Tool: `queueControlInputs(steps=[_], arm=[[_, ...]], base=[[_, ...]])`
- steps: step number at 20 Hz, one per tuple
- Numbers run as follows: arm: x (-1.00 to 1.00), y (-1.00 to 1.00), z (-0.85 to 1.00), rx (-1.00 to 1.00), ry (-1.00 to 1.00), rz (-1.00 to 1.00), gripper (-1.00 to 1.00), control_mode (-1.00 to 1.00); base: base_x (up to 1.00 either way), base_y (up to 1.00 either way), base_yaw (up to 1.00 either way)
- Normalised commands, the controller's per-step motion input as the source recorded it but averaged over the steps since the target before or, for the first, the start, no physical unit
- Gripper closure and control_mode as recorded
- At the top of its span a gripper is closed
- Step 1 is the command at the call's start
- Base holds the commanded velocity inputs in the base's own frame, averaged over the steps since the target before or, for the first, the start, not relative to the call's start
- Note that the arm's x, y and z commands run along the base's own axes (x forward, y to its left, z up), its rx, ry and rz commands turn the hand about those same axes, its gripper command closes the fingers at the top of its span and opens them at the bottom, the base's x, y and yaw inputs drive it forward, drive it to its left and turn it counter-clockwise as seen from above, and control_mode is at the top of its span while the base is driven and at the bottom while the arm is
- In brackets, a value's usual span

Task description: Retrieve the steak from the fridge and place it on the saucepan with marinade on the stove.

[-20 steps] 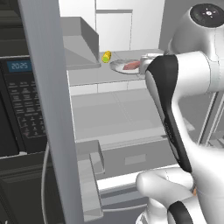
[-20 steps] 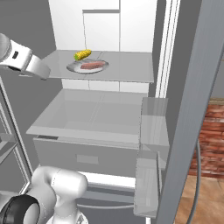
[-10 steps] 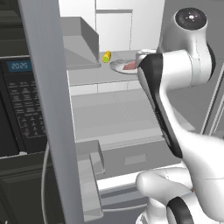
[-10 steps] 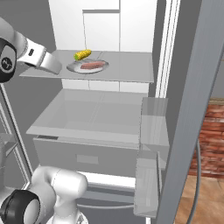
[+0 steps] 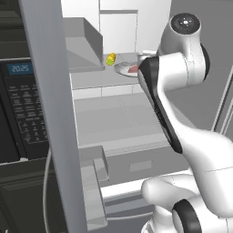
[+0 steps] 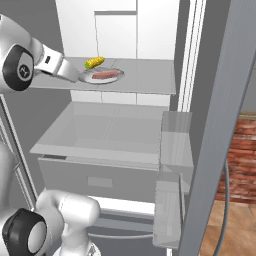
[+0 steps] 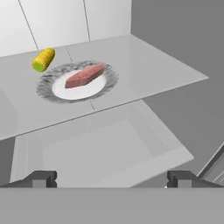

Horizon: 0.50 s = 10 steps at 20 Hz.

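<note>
The steak [image 7: 84,75] is a pinkish-red slab lying on a round grey-rimmed plate [image 7: 48,87] on a shelf inside the open fridge [image 6: 145,80]. In the right base view the steak [image 6: 106,75] rests just right of my gripper [image 6: 74,75], which hovers at the shelf's left front edge. My gripper [image 7: 111,179] is open, its fingertips [image 7: 41,178] spread wide with nothing between them, short of the plate and above the drawer. From the left base view the steak [image 5: 133,69] is half hidden behind my arm. Saucepan, marinade and stove are out of view.
A yellow corn cob [image 7: 43,59] lies on the shelf just behind the plate. Below the shelf is a wide grey drawer [image 6: 100,130]. Open fridge doors flank me, one on the left [image 5: 50,113] and one on the right [image 6: 210,150]. A black oven with keypad [image 5: 18,100] stands left.
My arm has swung up and forward, carrying the hand closer to the shelf and the plate. The gripper stays open. Steak, plate and corn have not moved.
</note>
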Motion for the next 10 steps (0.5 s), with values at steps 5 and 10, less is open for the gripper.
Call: queueControlInputs(steps=[5,10], arm=[[0.39,0.00,-0.03,0.00,0.00,-0.02,-1.00,-1.00],[0.29,0.00,-0.07,0.00,0.00,0.00,-1.00,-1.00]], base=[[0.00,0.00,0.00],[0.00,0.00,0.00]])
